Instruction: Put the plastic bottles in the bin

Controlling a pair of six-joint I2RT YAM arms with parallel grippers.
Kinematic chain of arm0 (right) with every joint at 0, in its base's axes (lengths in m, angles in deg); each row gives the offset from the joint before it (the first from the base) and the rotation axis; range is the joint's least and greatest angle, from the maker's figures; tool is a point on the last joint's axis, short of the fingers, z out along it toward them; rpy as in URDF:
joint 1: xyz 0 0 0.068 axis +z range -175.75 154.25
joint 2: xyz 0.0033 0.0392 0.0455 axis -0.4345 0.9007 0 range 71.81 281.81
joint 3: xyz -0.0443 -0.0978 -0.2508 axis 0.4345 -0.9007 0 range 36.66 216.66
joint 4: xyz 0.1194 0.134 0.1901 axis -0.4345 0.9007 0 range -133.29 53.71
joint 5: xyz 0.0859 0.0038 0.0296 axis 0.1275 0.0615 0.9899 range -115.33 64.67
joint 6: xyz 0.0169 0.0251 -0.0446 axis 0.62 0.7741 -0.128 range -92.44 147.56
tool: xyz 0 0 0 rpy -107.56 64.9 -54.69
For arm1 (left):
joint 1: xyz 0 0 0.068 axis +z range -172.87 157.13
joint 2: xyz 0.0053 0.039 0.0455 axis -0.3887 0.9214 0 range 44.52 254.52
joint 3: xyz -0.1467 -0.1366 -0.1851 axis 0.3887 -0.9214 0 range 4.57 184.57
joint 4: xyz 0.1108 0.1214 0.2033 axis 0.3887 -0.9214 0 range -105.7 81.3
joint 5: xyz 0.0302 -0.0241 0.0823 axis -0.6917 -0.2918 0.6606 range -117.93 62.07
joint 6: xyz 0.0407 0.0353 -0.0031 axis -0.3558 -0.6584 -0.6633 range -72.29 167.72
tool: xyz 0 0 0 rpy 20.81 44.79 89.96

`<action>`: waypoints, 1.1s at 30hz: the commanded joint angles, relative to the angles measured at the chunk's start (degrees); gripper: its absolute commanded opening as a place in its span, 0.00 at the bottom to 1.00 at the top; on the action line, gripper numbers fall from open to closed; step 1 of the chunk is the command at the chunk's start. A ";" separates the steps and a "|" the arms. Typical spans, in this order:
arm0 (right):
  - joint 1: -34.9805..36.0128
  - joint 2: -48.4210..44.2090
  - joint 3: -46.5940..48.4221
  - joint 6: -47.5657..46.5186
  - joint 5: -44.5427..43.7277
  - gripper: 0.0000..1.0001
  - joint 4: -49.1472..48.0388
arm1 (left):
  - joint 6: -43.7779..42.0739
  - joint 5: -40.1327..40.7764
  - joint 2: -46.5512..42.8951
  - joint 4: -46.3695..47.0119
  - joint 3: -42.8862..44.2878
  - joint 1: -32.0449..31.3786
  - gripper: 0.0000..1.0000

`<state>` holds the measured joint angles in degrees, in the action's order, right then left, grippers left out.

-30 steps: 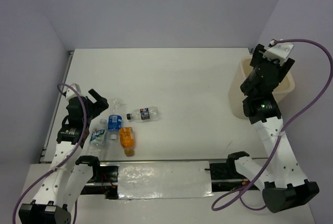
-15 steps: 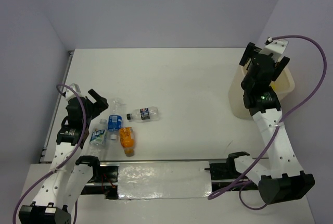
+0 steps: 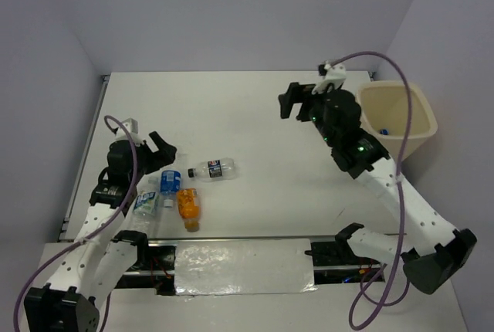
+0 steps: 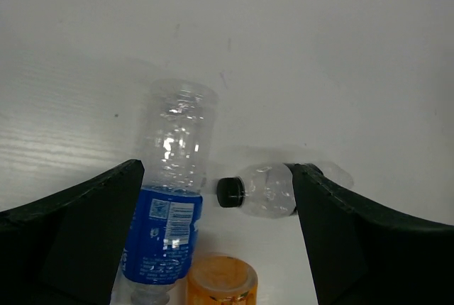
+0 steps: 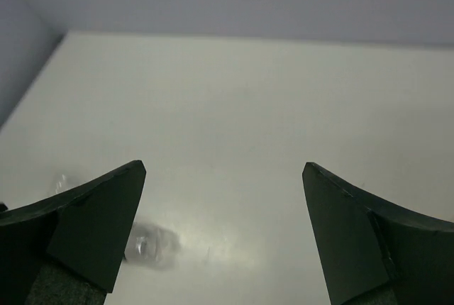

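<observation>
Several plastic bottles lie at the table's left. These are a clear one with a dark label (image 3: 212, 168), a blue-labelled one (image 3: 170, 181), an orange one (image 3: 187, 206) and a pale-labelled one (image 3: 143, 201). My left gripper (image 3: 158, 150) is open and empty just behind them. In the left wrist view (image 4: 216, 170) it frames the blue-labelled bottle (image 4: 170, 206), the black-capped clear bottle (image 4: 266, 190) and the orange bottle (image 4: 220, 280). My right gripper (image 3: 297, 100) is open and empty over mid-table, left of the cream bin (image 3: 426, 112). The right wrist view (image 5: 223, 168) shows a blurred clear bottle (image 5: 149, 245).
The bin stands at the table's right edge with something blue (image 3: 384, 132) inside. A shiny sheet (image 3: 239, 266) lies along the near edge between the arm bases. Grey walls close in the back and both sides.
My right arm has swung from over the bin leftward to above the table's middle, uncovering the bin. My left gripper has shifted slightly right, nearer the bottles. The bottles have not moved.
</observation>
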<state>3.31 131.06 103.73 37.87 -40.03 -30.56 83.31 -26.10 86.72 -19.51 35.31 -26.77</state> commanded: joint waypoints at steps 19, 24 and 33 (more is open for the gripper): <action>2.58 -15.47 -37.88 12.47 2.22 1.00 -19.93 | -28.82 -18.62 27.05 9.93 7.84 -22.02 0.99; 2.32 -16.44 -40.34 10.35 4.05 1.00 -21.16 | -29.00 -8.54 34.09 7.57 10.74 -25.45 0.99; 0.47 -16.71 -42.19 7.97 8.28 1.00 -24.42 | -30.06 -2.79 44.64 4.13 17.15 -30.19 0.99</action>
<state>4.38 115.01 62.01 47.18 -33.25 -50.82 55.05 -30.52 129.43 -14.37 49.56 -55.58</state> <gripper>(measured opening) 0.997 0.993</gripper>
